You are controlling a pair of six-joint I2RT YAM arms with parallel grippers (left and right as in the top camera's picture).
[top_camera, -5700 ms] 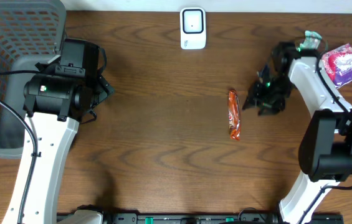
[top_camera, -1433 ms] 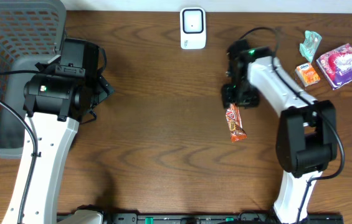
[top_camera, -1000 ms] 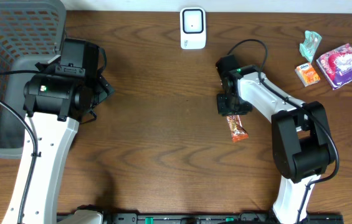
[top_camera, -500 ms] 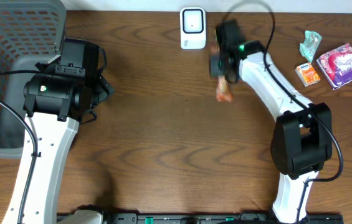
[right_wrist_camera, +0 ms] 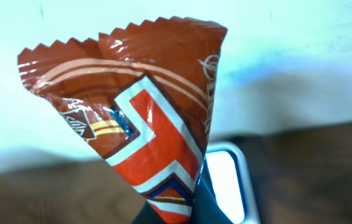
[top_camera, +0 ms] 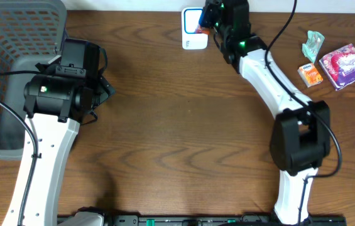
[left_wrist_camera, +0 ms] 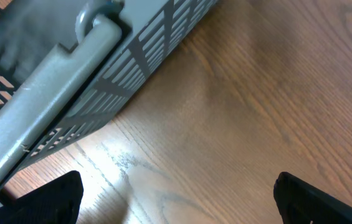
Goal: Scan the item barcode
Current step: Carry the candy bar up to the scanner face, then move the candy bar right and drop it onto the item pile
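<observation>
The item, an orange-red snack wrapper [right_wrist_camera: 144,112] with white stripes and a serrated top edge, stands up out of my right gripper [right_wrist_camera: 185,214], which is shut on its lower end. In the overhead view only a sliver of the wrapper [top_camera: 201,29] shows beside the right gripper [top_camera: 218,22], held above the white scanner [top_camera: 193,40] at the table's back edge. The scanner's lit window [right_wrist_camera: 225,180] sits just behind the wrapper. No barcode is visible on the side facing the camera. My left gripper [left_wrist_camera: 179,205] is open over bare wood, with nothing between its fingers [left_wrist_camera: 45,199].
A grey mesh basket [top_camera: 7,75] fills the back left corner, and its rim [left_wrist_camera: 101,81] lies close to the left gripper. At the back right lie a pink packet [top_camera: 347,66], a small orange box [top_camera: 311,74] and a teal tissue pack [top_camera: 313,43].
My right gripper closed on the wrapper at mid-table, lifted it and carried it back to just over the scanner. The left arm stayed still.
</observation>
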